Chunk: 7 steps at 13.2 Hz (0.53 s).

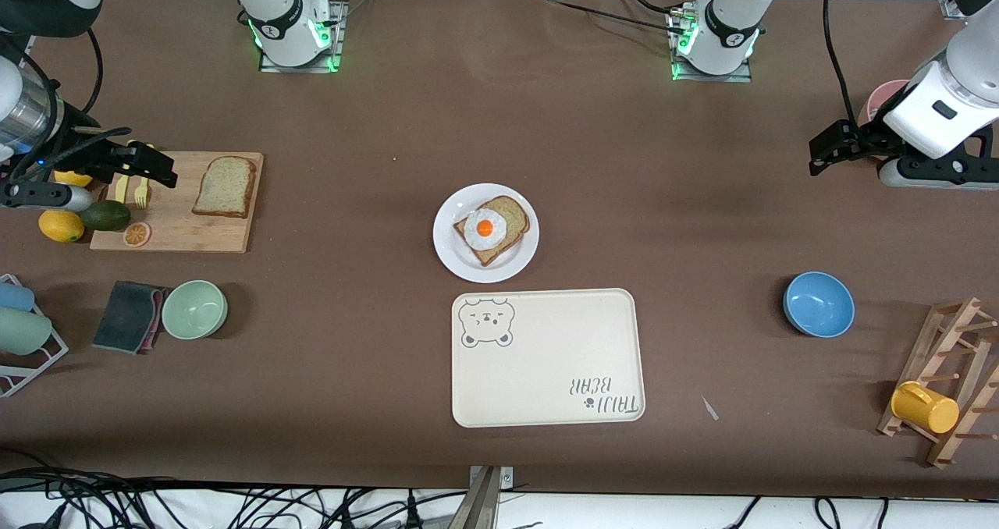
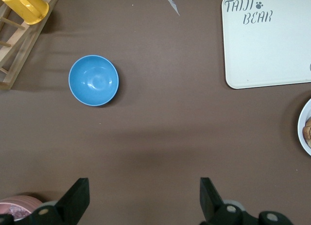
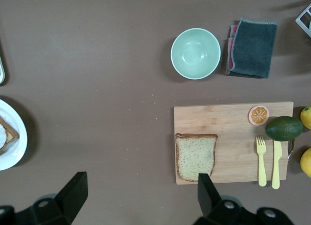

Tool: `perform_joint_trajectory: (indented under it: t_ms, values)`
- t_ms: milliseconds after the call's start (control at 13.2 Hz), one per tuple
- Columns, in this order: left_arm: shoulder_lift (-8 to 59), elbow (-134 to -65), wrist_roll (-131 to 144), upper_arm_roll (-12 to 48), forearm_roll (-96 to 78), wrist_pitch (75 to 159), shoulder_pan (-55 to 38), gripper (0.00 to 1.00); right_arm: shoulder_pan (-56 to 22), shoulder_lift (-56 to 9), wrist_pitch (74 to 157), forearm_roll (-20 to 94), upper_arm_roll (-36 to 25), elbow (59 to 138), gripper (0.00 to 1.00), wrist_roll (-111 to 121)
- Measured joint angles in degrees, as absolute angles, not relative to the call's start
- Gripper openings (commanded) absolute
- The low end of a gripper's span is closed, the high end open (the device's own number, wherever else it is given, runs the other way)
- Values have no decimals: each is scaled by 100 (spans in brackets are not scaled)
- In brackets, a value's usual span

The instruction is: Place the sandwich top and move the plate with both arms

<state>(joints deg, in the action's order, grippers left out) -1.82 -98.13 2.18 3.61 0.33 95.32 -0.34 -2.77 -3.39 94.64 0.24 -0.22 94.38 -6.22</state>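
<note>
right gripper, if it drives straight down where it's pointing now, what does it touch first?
Probably the cutting board, at its edge by the sandwich top. The open right gripper hangs above that edge; bare table is equally possible, depth unclear.

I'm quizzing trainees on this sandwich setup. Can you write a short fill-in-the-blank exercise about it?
1. The sandwich top lies on a wooden ____.
2. The bread on the plate carries a fried ____.
3. The right gripper and left gripper both have their jaws ____.
4. The bowl toward the left arm's end of the table is ____.

Missing words: cutting board; egg; open; blue.
</note>
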Motion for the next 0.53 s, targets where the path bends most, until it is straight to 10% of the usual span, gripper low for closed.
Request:
perform_joint_trajectory:
  t_ms: [529]
  values:
    - [-182,-9813,218,361,33,9532,-34,100,-335,-338,9449,7,-22,9403,100,-657]
